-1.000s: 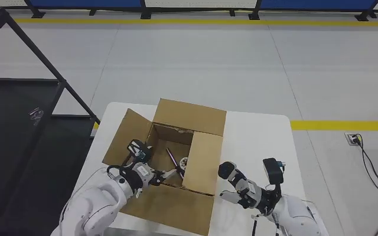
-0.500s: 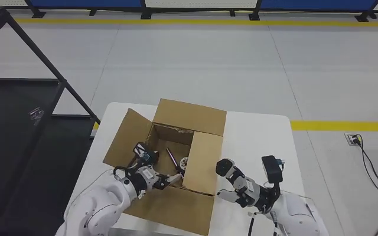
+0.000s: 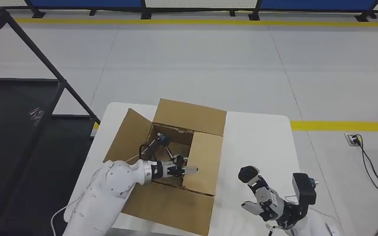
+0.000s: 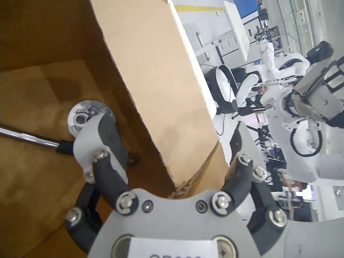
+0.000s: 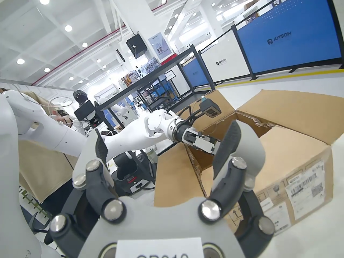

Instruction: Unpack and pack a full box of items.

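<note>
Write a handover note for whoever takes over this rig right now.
Left claw: open, down in the box, one finger either side of a flap edge, holding nothing.
Right claw: open, empty, over the table beside the box.
Things: metal rod and round metal part on the box floor.
Done: box partly open.
Left: lift them out, repack.

Counted: one cardboard box [image 5: 282, 162] with four flaps [image 3: 190, 115]; one table [image 3: 254, 141]. Two items are seen inside: one metal-shafted tool [image 4: 27, 136], one round metal part [image 4: 86, 110]. Two grippers are noted: left gripper [image 3: 186, 171], right gripper [image 3: 251, 190].
</note>
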`<control>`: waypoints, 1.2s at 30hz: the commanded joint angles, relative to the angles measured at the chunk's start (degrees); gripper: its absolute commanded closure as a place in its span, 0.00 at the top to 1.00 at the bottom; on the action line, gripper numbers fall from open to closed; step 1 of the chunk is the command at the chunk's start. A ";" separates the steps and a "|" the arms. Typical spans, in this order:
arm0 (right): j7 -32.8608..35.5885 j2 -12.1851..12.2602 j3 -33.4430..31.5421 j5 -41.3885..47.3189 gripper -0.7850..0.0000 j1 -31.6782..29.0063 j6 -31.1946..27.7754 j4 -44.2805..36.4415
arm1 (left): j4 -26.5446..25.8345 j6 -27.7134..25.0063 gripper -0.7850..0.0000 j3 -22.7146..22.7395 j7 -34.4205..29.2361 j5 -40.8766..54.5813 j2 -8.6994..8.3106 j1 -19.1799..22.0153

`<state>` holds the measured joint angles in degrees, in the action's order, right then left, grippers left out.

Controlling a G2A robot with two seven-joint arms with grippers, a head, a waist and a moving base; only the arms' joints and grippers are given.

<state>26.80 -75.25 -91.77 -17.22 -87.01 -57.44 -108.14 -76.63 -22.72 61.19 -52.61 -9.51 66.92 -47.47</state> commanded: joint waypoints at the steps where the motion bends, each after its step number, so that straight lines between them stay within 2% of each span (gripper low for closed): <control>1: -0.67 0.17 -0.45 -0.12 1.00 -0.76 -0.50 -0.13 | 2.09 0.18 1.00 -1.77 -0.42 0.83 0.48 1.39; 7: -1.96 0.69 -0.50 -0.71 1.00 -1.63 -0.57 -0.70 | 6.07 -1.27 1.00 -5.22 -0.84 4.32 1.74 4.25; 11: -2.55 1.04 -0.14 -0.93 1.00 -1.56 -0.57 -0.63 | 5.90 -2.43 1.00 -5.90 -0.08 5.03 2.06 4.82; 15: -3.15 1.41 0.08 -0.99 1.00 -1.40 -0.57 -0.51 | 2.91 -3.59 1.00 -4.80 0.46 5.53 1.74 4.04; 20: -5.43 1.85 -0.57 -0.65 1.00 -1.87 -0.57 -0.50 | -4.75 -3.68 1.00 -3.23 1.48 3.89 1.09 1.83; 25: -11.72 2.18 -3.16 -0.39 1.00 -4.35 -0.57 -2.12 | -11.12 -4.33 1.00 -3.85 4.30 1.63 1.10 0.26; 30: -20.38 2.49 -6.40 -2.06 1.00 -8.64 -0.57 -4.17 | -10.62 -5.50 1.00 -7.32 9.14 -0.47 2.20 1.68; 36: -31.60 3.02 -8.83 -6.99 1.00 -13.90 -0.57 -4.77 | -7.58 -4.73 1.00 -13.28 14.34 -2.72 4.41 5.13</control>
<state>-3.04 -72.35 -100.47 -23.42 -100.31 -58.00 -112.96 -84.84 -27.69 49.02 -38.91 -11.91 70.97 -42.96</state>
